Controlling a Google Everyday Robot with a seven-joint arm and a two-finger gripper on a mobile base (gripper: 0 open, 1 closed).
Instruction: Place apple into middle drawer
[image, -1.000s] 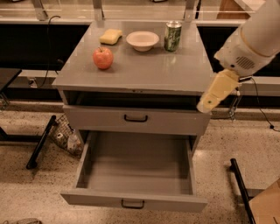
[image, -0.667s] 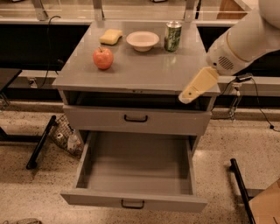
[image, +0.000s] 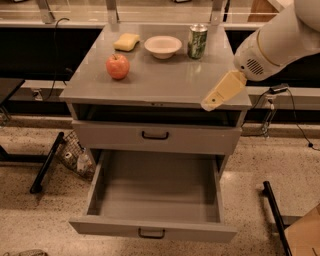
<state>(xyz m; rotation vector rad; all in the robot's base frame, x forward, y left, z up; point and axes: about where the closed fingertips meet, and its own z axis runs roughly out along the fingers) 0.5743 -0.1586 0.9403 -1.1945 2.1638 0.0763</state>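
Observation:
The red apple (image: 118, 66) sits on the grey cabinet top (image: 165, 80), at the left. The middle drawer (image: 155, 200) is pulled wide open below, and its inside is bare; its black handle (image: 151, 233) faces me. The upper drawer (image: 155, 136) above it is shut. My gripper (image: 212, 101), cream-coloured at the end of the white arm (image: 272, 42), hangs over the front right corner of the cabinet top, well to the right of the apple and apart from it. It holds nothing that I can see.
A yellow sponge (image: 126, 41), a white bowl (image: 162, 46) and a green can (image: 197, 41) stand at the back of the top. Black frame legs lie on the floor at left (image: 45, 165) and right (image: 275, 215). A cardboard box (image: 305, 235) is at the bottom right.
My gripper has swung left, from beside the cabinet's right edge to over its front right corner. The apple and the drawers have not moved.

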